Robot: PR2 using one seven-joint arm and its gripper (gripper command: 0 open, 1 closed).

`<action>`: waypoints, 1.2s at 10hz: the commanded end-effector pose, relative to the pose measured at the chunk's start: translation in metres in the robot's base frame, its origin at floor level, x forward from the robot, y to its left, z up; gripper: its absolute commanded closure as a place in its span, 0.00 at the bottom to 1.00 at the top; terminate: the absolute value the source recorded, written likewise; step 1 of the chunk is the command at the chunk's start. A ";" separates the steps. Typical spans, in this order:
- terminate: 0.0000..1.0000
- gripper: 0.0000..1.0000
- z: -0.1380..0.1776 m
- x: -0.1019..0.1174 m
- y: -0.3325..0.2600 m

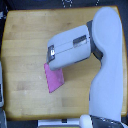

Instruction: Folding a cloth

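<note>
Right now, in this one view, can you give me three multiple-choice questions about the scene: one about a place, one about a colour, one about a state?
1. Where is the cloth?
A. held above the wooden table
B. on the floor
C. draped over the arm's top

2. What colour is the cloth?
A. blue
B. magenta-pink
C. green

3. How much of the cloth shows?
A. all of it
B. none
C. only part, the arm covers its upper edge

Answers: 1 A, it hangs from the arm's end above the wood. 2 B, the fabric is plain pink. 3 C, the arm's end overlaps it, and the claw itself cannot be made out.
</note>
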State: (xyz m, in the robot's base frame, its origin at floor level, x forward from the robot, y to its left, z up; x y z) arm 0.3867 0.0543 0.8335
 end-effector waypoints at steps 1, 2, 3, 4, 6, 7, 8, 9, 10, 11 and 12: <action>0.00 1.00 -0.008 -0.028 0.043; 0.00 1.00 -0.010 -0.035 0.047; 0.00 1.00 -0.011 -0.036 0.048; 0.00 1.00 -0.022 -0.039 0.056; 0.00 1.00 -0.036 -0.038 0.068; 0.00 1.00 -0.038 -0.042 0.068; 0.00 1.00 -0.045 -0.018 0.074; 0.00 1.00 -0.056 -0.010 0.075; 0.00 1.00 -0.063 -0.011 0.076; 0.00 1.00 -0.064 -0.014 0.080; 0.00 1.00 -0.065 -0.014 0.081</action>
State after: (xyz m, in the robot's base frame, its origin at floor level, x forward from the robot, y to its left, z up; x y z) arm 0.3585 0.1216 0.7927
